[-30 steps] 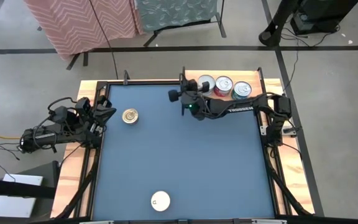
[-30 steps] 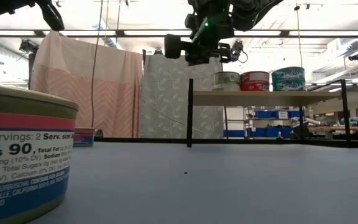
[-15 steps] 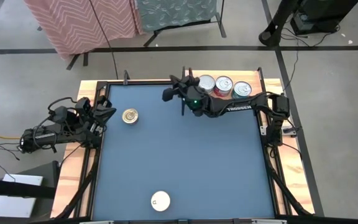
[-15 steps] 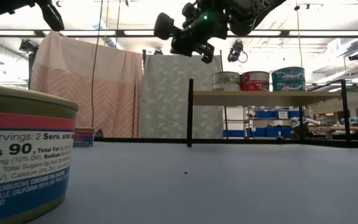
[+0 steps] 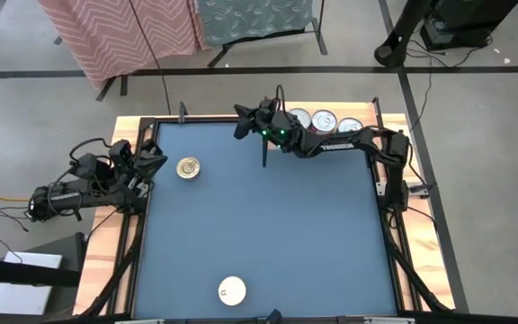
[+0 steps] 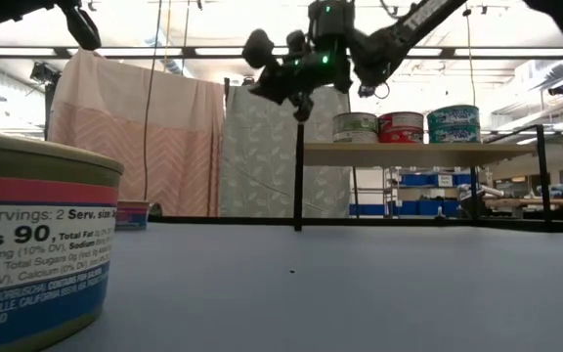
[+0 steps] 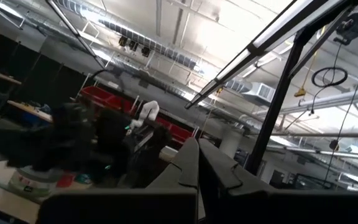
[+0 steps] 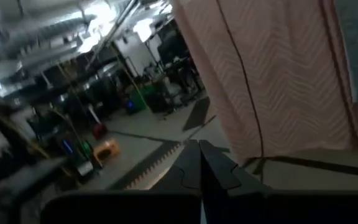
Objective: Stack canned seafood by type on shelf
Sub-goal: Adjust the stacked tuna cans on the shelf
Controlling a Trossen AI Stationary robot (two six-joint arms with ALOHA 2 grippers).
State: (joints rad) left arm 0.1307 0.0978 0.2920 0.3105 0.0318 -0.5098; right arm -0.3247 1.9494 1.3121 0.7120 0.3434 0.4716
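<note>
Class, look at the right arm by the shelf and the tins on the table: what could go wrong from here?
1. The right gripper hangs by the shelf's upright; a swing could knock it and shake the three shelved tins.
2. The gold tin lies close to the parked left gripper, so reaching for it may crowd that arm.
3. The white tin sits near the table's edge; a nudge might push it off.

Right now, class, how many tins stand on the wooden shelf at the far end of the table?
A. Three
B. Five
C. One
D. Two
A. In the low view three tins stand side by side on the shelf: a pale-labelled tin, a red tin and a teal tin, while the gold-lidded tin and the white-lidded tin lie on the blue table.
</note>
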